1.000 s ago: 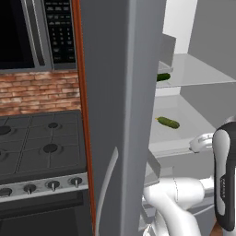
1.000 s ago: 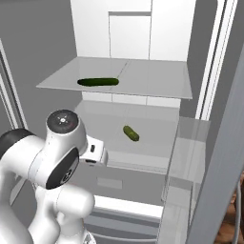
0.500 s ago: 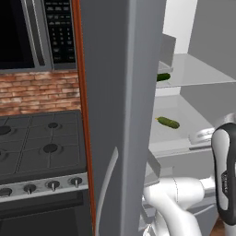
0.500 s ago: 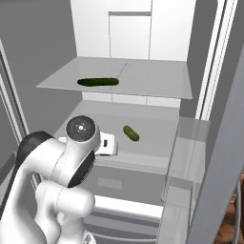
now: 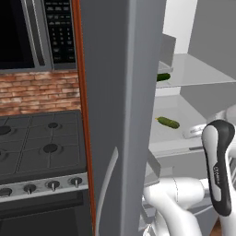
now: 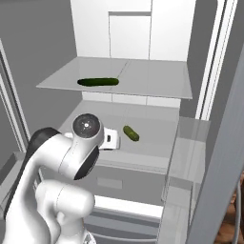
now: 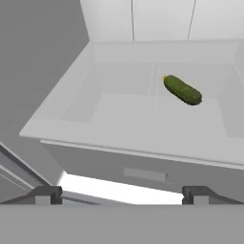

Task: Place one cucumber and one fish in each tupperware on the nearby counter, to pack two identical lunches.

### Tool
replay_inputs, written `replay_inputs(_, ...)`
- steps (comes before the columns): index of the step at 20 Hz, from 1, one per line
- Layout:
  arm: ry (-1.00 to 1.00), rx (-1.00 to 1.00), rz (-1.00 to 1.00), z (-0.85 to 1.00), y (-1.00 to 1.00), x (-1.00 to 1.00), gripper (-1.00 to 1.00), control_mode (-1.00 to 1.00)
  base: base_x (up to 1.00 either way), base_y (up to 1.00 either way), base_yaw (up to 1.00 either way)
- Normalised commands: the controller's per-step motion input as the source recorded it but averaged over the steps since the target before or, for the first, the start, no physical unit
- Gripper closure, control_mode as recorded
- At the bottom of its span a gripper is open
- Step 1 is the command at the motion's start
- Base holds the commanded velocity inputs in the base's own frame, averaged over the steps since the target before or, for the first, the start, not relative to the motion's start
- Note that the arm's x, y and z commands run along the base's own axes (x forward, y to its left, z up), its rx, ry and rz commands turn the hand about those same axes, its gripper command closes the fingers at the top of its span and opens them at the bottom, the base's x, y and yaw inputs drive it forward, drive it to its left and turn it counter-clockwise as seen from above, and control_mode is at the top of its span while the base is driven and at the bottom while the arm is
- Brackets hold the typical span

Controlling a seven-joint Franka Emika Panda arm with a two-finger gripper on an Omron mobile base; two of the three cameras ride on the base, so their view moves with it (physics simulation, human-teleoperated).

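Observation:
A short cucumber lies on the lower fridge shelf, ahead of and to the right of my gripper. Its two dark fingertips stand wide apart, open, with nothing between them. In the right base view the same cucumber lies just right of my hand. A longer cucumber rests on the upper shelf. The left base view shows the short cucumber and, above it, the end of the long cucumber. Fish, tupperware and counter are out of view.
The open grey fridge door stands between the fridge and the black gas stovetop, with a microwave above. Door bins flank the shelves on the right. A drawer front sits below the lower shelf.
My arm has swung forward and to the right, bringing the hand up to the lower shelf near the short cucumber. The cucumbers have not moved.

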Motion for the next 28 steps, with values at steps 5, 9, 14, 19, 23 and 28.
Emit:
replay_inputs(5, 0.00, 0.00, 0.03, -0.04, -0.01, 0.27, -1.00, -1.00, 0.00, 0.00, 0.00)
replay_inputs(9, 0.00, 0.00, 0.05, -0.13, -0.06, 0.29, -1.00, -1.00, 0.00, 0.00, 0.00)
replay_inputs(14, 0.00, 0.00, 0.03, -0.17, -0.07, 0.32, -1.00, -1.00, 0.00, 0.00, 0.00)
replay_inputs(19, 0.00, 0.00, 0.02, -0.10, -0.11, 0.42, -1.00, -1.00, 0.00, 0.00, 0.00)
replay_inputs(23, 0.00, 0.00, 0.00, -0.04, -0.14, 0.37, -1.00, -1.00, 0.00, 0.00, 0.00)
replay_inputs(28, 0.00, 0.00, 0.00, -0.09, -0.17, 0.30, -1.00, -1.00, 0.00, 0.00, 0.00)
